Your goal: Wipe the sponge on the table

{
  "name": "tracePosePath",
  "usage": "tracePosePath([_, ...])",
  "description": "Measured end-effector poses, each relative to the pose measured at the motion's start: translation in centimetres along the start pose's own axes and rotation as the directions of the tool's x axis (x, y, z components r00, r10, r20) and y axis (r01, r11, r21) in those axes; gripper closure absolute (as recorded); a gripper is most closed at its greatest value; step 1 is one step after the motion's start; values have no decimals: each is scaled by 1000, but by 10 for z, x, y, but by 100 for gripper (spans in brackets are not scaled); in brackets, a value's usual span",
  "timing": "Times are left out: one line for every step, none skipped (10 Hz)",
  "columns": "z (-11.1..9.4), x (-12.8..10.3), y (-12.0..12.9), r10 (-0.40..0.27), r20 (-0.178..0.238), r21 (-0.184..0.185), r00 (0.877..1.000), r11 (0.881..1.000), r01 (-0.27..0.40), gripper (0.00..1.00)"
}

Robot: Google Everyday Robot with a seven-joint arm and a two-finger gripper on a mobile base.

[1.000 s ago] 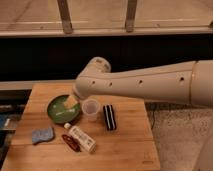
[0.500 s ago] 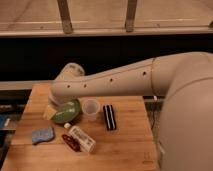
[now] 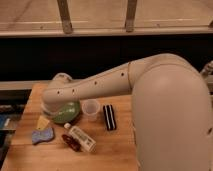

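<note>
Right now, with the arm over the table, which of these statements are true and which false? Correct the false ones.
1. The sponge lies near the left end of the table. True.
2. The striped block sits inside the green bowl. False: it lies on the table, right of the clear cup.
3. The hand is at the table's left side, close to the sponge. True.
4. The clear cup lies tipped over. False: it stands upright.

Gripper hidden behind the end of the arm (image 3: 100, 85) by the green bowl (image 3: 69, 113), bowl partly covered, table (image 3: 112, 152) cut off below.
</note>
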State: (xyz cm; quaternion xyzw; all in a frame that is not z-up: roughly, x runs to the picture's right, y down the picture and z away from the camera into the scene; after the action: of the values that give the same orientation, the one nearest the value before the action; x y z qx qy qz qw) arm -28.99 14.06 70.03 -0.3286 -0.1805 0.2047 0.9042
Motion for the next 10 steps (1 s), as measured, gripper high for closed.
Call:
tracePosePath([0, 0, 0, -1, -1, -2, 1000, 1000, 1, 20])
tracePosePath([0, 1, 0, 0, -1, -1, 1000, 1000, 0, 20])
tracePosePath([0, 1, -1, 1, -1, -1, 1000, 1000, -1, 20])
tracePosePath([0, 1, 0, 0, -2, -1, 1000, 1000, 0, 20])
tracePosePath([2, 0, 0, -9, -2, -10, 1000, 1000, 9, 20])
tracePosePath([10, -4, 3, -27, -2, -25, 1000, 999, 26, 20])
tracePosePath([18, -12, 7, -42, 0, -37, 999, 998, 42, 20])
tracePosePath([23, -19, 10, -56, 2, -49, 998, 997, 56, 20])
tracePosePath([29, -24, 12, -74, 1, -63, 997, 995, 74, 20])
tracePosePath([32, -28, 13, -85, 2, -72, 996, 994, 85, 20])
